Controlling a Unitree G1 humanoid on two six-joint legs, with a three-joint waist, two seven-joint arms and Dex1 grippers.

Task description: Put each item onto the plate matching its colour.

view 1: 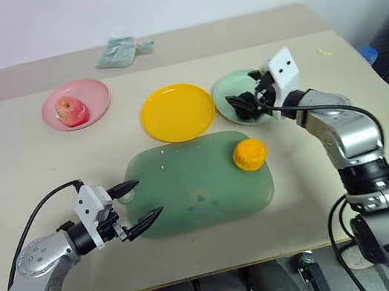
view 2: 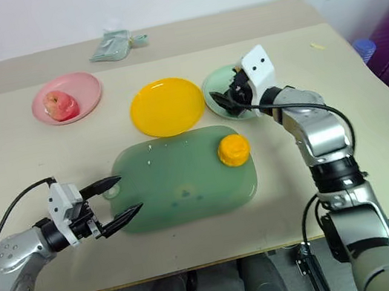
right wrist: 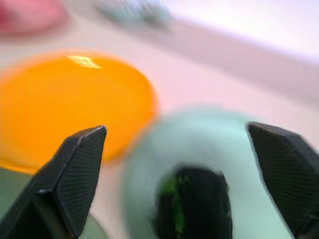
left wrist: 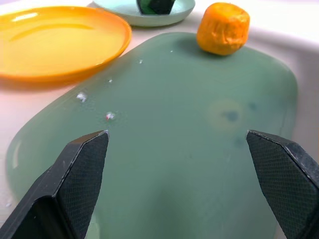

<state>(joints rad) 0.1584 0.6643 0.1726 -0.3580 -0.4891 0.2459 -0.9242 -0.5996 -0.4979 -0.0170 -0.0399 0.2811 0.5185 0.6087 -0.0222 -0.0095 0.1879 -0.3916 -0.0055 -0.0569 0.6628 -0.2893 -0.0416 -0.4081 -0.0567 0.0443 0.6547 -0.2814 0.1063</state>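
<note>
The pink-red apple (view 1: 71,110) lies on the pink plate (view 1: 94,89) at the far left. The yellow plate (view 1: 177,111) stands bare in the middle. On the mint green plate (view 1: 222,89) sits the dark green lump (right wrist: 194,209), and my right gripper (view 1: 239,106) hovers just over it, open, its fingers spread to either side and not touching it. The orange fruit (view 1: 250,154) rests on the far right corner of the translucent green tray (view 1: 188,192). My left gripper (view 1: 135,201) is open and holds nothing at the tray's left end.
A pale green packet (view 1: 118,53) lies near the table's far edge behind the plates. A blue object (view 1: 367,53) shows beyond the table's right side. The tray fills the middle of the near half of the table.
</note>
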